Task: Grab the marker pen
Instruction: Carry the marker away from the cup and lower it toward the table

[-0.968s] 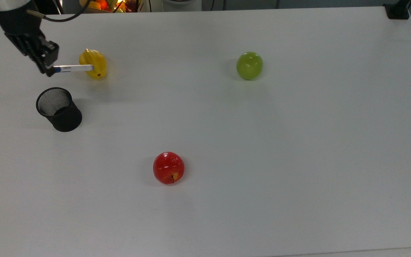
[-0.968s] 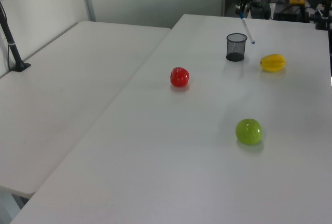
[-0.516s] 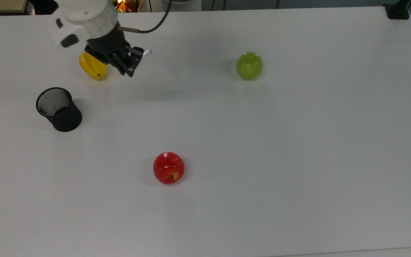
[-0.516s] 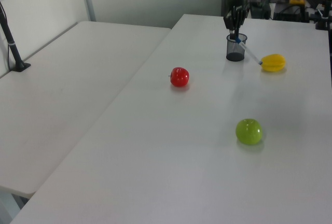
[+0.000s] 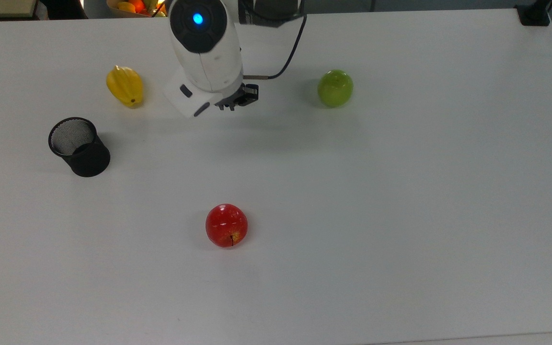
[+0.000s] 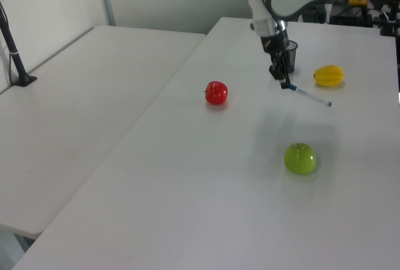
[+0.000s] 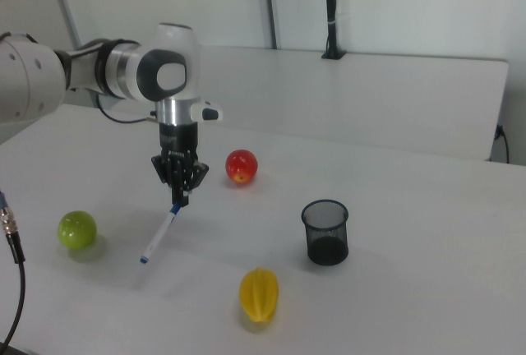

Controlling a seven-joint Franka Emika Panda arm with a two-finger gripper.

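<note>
Right view: hand grips marker pen above table

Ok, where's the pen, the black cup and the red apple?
marker pen (image 7: pixel 162 234), right view, middle of its white barrel.
black cup (image 5: pixel 84 155), top view, its outer mesh wall.
red apple (image 6: pixel 216 92), left view, its round front.

No words, numbers, brands or signs can be read anywhere. The marker pen is too small for any print on its barrel to be made out, and the table carries no lettering.
</note>
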